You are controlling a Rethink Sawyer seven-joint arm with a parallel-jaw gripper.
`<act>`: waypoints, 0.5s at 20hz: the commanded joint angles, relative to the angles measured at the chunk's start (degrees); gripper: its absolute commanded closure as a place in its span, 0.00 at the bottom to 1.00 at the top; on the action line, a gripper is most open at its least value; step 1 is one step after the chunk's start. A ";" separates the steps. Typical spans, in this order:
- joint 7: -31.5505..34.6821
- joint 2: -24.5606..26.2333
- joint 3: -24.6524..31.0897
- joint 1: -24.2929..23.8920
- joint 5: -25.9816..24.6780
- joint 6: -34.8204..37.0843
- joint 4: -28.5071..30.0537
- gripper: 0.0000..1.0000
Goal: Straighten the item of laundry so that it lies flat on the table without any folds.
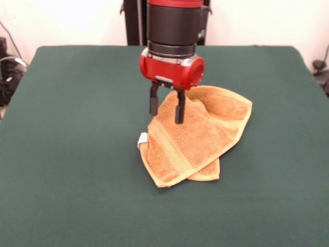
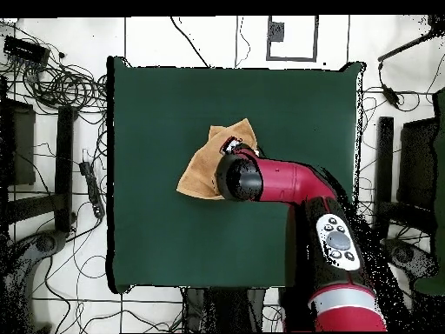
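Observation:
The item of laundry (image 1: 205,131) is an orange-tan towel lying crumpled and folded over itself near the middle of the table (image 1: 77,128). A second layer pokes out under its near edge, and a small white tag (image 1: 142,140) shows at its left corner. My gripper (image 1: 166,117) points straight down over the towel's left part. It is open, with its two black fingers apart and their tips above the cloth's upper-left part. In the overhead view the towel (image 2: 202,170) sticks out from under the arm's round wrist (image 2: 239,177), which hides the fingers.
The green table (image 2: 174,96) extends well beyond the towel on every side. Cables and stands (image 2: 61,87) lie on the floor around the table. The red arm (image 2: 295,187) reaches in across the table from its base-side edge.

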 commanded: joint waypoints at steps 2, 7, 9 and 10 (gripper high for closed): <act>2.02 1.21 5.08 -0.35 -0.39 -0.19 6.42 0.00; 3.04 1.00 4.54 -0.08 -1.07 -2.64 7.71 0.00; 3.29 0.88 3.87 0.46 -1.39 -3.13 7.86 0.00; 3.20 0.86 3.01 1.15 -2.02 -3.64 7.55 0.00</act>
